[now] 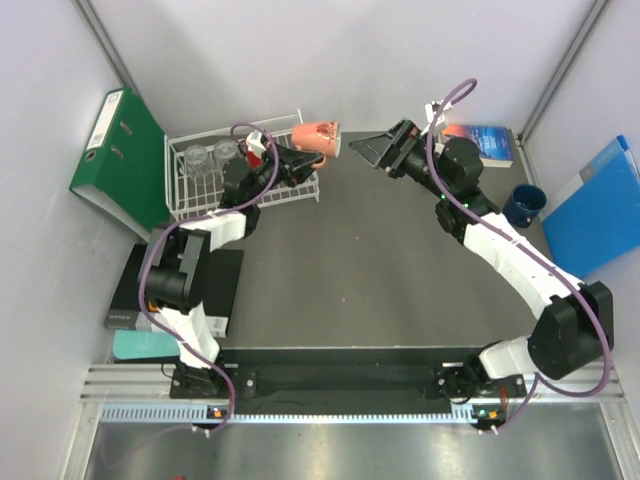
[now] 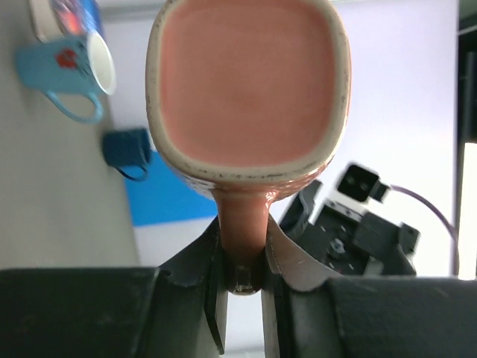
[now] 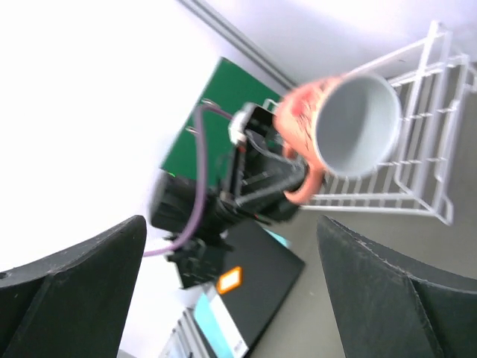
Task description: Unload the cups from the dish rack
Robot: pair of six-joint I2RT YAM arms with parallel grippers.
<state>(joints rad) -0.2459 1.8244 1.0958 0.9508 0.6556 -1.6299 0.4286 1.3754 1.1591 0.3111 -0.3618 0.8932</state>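
An orange mug (image 1: 320, 136) hangs in the air just right of the white wire dish rack (image 1: 180, 200), lying sideways with its mouth toward the right arm. My left gripper (image 1: 307, 158) is shut on its handle (image 2: 243, 239); the mug's base (image 2: 246, 82) fills the left wrist view. My right gripper (image 1: 362, 150) stands open a short way to the mug's right, facing its mouth (image 3: 356, 127), with nothing between its fingers (image 3: 402, 291). Two clear glass tumblers (image 1: 208, 157) stand in the rack. A dark blue mug (image 1: 523, 205) and a light blue mug (image 2: 67, 71) stand on the table.
A green binder (image 1: 125, 155) leans against the left wall beside the rack. A black book (image 1: 185, 290) lies at the near left. A blue book (image 1: 492, 142) lies at the far right and a blue folder (image 1: 600, 205) leans on the right wall.
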